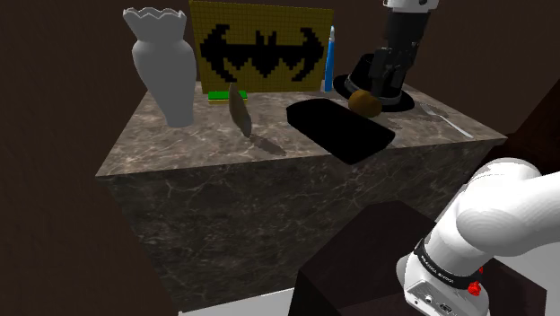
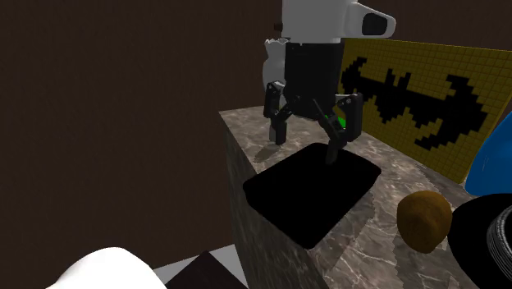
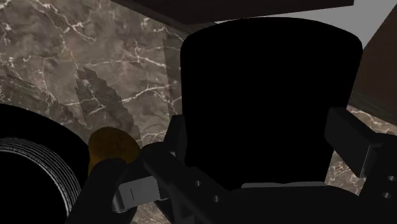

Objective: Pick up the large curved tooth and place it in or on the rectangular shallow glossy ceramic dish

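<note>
The large curved tooth [image 1: 239, 109], brown and pointed, stands tilted on the marble table [image 1: 215, 148] in front of the bat sign, casting a shadow. The rectangular shallow dish [image 1: 341, 129] [image 2: 312, 190] [image 3: 267, 89] is glossy black and lies near the table's front edge. My gripper [image 1: 382, 83] [image 2: 308, 135] [image 3: 254, 159] hangs open and empty high above the dish's right end, well to the shoulder view's right of the tooth. Its black fingers [image 3: 353, 143] stand wide apart over the dish.
A white vase [image 1: 166, 63] stands at the back left. A yellow sign with a black bat [image 1: 262, 49] leans behind. A blue pen [image 1: 330, 58], a black hat [image 1: 354, 79] [image 3: 32, 165] and a brown ball [image 1: 363, 102] [image 2: 424, 219] [image 3: 113, 145] crowd beside the dish. A silver utensil [image 1: 446, 118] lies further right.
</note>
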Action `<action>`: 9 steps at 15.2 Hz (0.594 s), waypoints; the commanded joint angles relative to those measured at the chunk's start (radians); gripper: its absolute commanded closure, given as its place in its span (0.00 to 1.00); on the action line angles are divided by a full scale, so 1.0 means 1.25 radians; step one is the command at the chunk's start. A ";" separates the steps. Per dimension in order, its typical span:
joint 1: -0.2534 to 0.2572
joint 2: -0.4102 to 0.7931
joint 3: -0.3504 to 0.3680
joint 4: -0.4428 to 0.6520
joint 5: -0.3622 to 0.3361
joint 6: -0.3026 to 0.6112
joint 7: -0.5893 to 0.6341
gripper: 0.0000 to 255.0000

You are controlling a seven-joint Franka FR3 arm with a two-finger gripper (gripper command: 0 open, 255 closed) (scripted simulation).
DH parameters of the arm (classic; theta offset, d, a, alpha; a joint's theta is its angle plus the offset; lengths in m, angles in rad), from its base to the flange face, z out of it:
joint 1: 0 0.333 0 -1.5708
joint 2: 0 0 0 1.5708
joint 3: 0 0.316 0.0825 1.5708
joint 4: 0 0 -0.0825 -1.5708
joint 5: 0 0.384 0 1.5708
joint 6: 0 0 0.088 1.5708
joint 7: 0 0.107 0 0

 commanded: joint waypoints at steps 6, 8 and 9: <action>0.017 0.087 0.060 0.028 0.051 0.077 0.086 0.00; 0.022 0.127 0.083 0.047 0.066 0.107 0.120 0.00; 0.025 0.147 0.094 0.057 0.073 0.121 0.136 0.00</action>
